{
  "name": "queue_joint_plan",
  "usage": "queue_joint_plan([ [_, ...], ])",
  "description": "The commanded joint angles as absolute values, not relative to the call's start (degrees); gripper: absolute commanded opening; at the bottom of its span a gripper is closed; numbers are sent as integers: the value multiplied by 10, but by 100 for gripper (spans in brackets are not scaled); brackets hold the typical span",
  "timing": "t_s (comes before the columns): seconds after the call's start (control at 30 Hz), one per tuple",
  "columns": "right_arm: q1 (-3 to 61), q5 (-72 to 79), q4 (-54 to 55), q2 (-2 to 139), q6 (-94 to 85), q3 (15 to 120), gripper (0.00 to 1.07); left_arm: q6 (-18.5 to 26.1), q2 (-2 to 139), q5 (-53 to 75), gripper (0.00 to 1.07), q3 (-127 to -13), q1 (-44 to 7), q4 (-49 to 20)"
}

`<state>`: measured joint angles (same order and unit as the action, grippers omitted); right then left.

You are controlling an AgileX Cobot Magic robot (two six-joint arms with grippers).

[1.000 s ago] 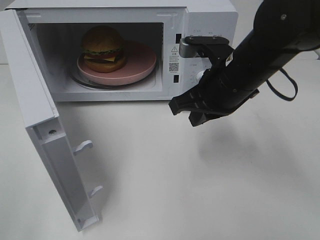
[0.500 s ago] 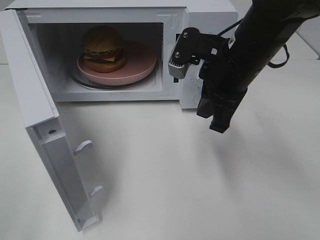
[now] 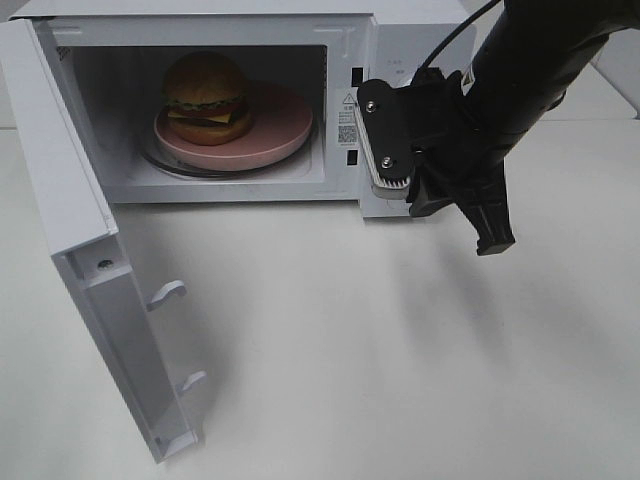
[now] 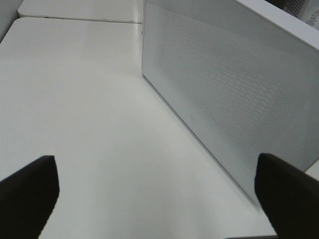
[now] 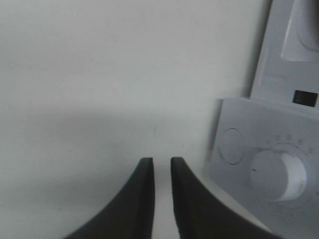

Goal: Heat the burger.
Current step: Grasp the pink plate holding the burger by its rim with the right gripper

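The burger [image 3: 206, 95] sits on the left part of a round pink plate [image 3: 285, 125] inside the open microwave [image 3: 420, 30]. My right gripper [image 3: 492, 238] hangs point-down in front of the microwave's control panel, to the right of the cavity. In the right wrist view its fingers [image 5: 162, 162] stand a narrow gap apart with nothing between them, next to the white dial [image 5: 279, 175]. My left gripper [image 4: 154, 164] is wide open and empty beside the perforated outer face of the microwave's open door; it is out of the exterior view.
The microwave door [image 3: 90, 250] is swung fully open toward the front left, its latch hooks [image 3: 166, 293] sticking out. White tabletop [image 3: 350, 370] lies in front. The right arm's cable [image 3: 445, 45] loops above the control panel.
The right arm has swung from pointing left along the microwave front to pointing downward, shifting right. Its fingers have parted slightly. The burger, plate and door have not moved.
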<state>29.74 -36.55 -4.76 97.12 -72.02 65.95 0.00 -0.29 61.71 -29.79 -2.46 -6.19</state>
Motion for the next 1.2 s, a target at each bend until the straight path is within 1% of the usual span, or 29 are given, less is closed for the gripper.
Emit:
queue_joint_plan([
  [0.03, 314, -337, -106, 967, -729, 661, 24, 0, -5, 612, 100, -297, -22, -62],
  [0.07, 323, -319, -131, 967, -725, 661, 30, 0, -5, 612, 100, -297, -22, -62],
  [0.1, 323, -319, -131, 967, -725, 661, 30, 0, -5, 612, 100, -297, -22, -62],
  [0.13, 329, -297, -143, 967, -722, 661, 37, 0, -5, 612, 100, -297, -22, -62],
  [0.17, 329, -297, -143, 967, -722, 661, 37, 0, -5, 612, 100, -297, -22, -62],
  [0.2, 329, -283, -144, 967, -722, 661, 41, 0, -5, 612, 100, -297, -22, -62],
  [0.23, 332, -259, -143, 967, -719, 661, 49, 0, -5, 612, 100, -297, -22, -62],
  [0.27, 332, -259, -143, 967, -719, 661, 49, 0, -5, 612, 100, -297, -22, -62],
  [0.3, 335, -251, -146, 967, -715, 661, 53, 0, -5, 612, 100, -297, -22, -62],
  [0.33, 335, -251, -146, 967, -715, 661, 53, 0, -5, 612, 100, -297, -22, -62],
  [0.4, 335, -216, -154, 967, -681, 661, 72, 0, -5, 612, 100, -297, -22, -62],
  [0.43, 335, -216, -154, 967, -681, 661, 72, 0, -5, 612, 100, -297, -22, -62],
  [0.5, 335, -183, -158, 967, -651, 661, 84, 0, -5, 612, 100, -297, -22, -62],
  [0.53, 335, -183, -158, 967, -651, 661, 84, 0, -5, 612, 100, -297, -22, -62],
  [0.57, 335, -166, -158, 967, -646, 661, 88, 0, -5, 612, 100, -297, -22, -62],
  [0.9, 341, -123, -159, 1009, -646, 665, 87, 0, -5, 612, 100, -297, -22, -62],
  [1.0, 354, -123, -160, 1039, -646, 688, 86, 0, -5, 612, 100, -297, -22, -62],
  [1.2, 355, -124, -160, 1083, -642, 727, 86, 0, -5, 612, 100, -297, -22, -62],
])
